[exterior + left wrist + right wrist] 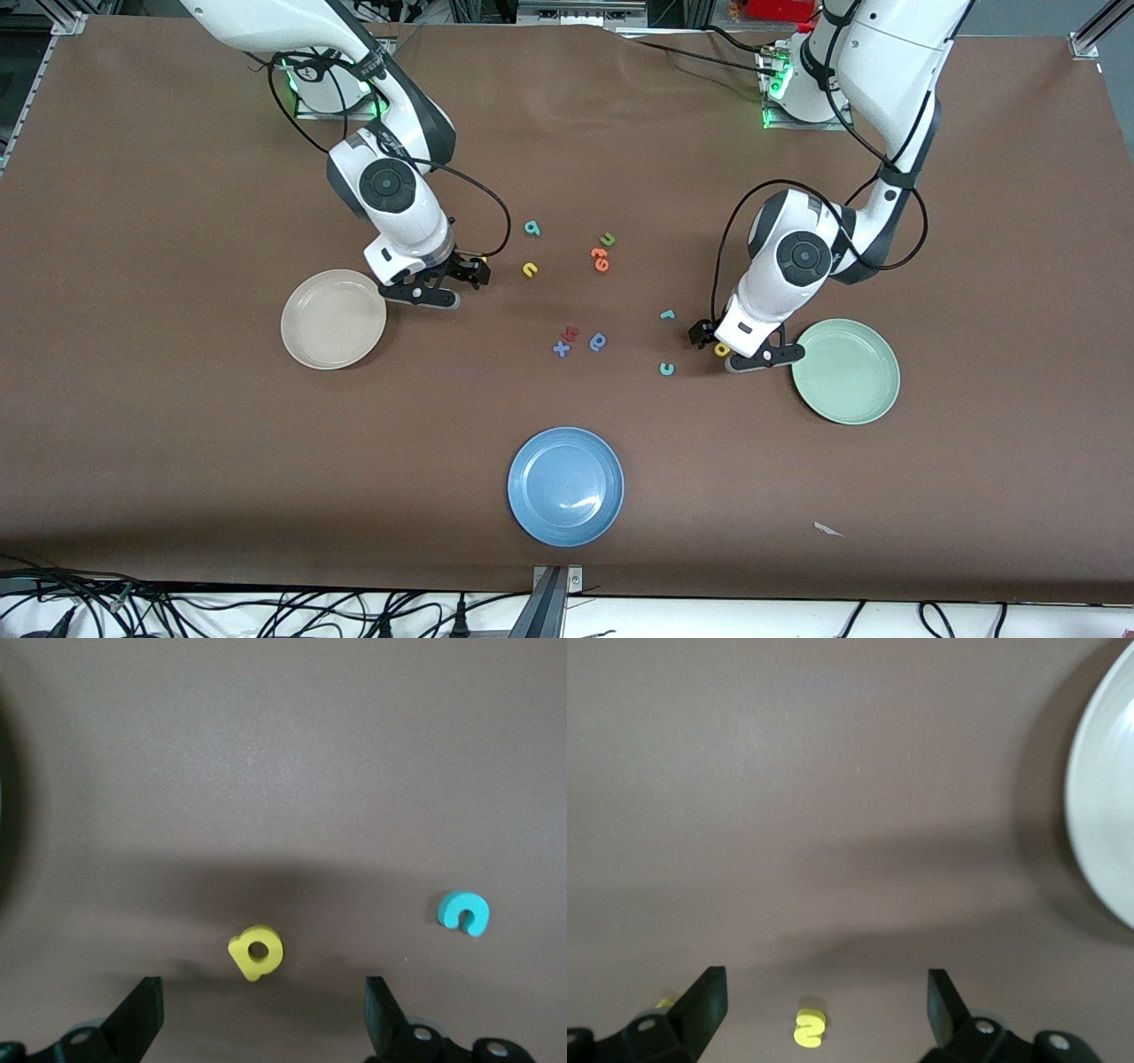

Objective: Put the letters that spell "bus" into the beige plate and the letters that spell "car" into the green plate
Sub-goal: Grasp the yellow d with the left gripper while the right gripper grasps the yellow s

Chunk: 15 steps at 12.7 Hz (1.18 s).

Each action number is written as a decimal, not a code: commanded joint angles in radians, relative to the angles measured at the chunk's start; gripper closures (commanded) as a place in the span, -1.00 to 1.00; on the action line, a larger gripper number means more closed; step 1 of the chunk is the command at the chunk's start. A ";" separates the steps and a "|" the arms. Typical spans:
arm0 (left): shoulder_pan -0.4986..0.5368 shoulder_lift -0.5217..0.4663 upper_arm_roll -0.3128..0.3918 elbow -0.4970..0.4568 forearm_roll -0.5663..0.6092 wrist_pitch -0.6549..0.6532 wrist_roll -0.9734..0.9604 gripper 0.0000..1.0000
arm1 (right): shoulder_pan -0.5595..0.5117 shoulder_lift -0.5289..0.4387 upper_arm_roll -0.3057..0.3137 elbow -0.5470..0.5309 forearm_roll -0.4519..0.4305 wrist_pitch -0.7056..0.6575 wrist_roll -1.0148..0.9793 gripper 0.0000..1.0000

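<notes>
My left gripper (257, 1014) has its jaws wide open, empty, low over the yellow a (256, 953), which lies flat on the worktop (177, 461). The teal c (464, 912) lies near it, the teal r (668, 314) farther from the front camera. The green plate (846, 371) sits just beside this gripper, empty. My right gripper (819, 1014) also has open jaws holding nothing, over the yellow s (809, 1026), beside the empty beige plate (333, 319). The yellow u (530, 269) and teal b (532, 228) lie mid-worktop. A blue plate (565, 486) sits nearest the camera.
</notes>
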<state>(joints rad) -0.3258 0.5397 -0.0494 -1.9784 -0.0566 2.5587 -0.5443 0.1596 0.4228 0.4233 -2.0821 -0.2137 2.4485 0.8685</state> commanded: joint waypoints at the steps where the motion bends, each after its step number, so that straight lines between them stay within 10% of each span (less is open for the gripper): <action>1: -0.012 0.034 0.013 0.027 -0.002 0.017 -0.029 -0.98 | 0.049 0.033 0.008 -0.013 -0.030 0.061 0.094 -1.00; 15: -0.010 0.080 0.013 0.049 0.000 0.011 -0.098 -0.01 | 0.069 0.088 0.008 -0.093 -0.190 0.161 0.290 -0.91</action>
<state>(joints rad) -0.3257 0.6020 -0.0431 -1.9444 -0.0565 2.5702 -0.6306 0.2355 0.5246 0.4261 -2.1426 -0.3721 2.5869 1.1147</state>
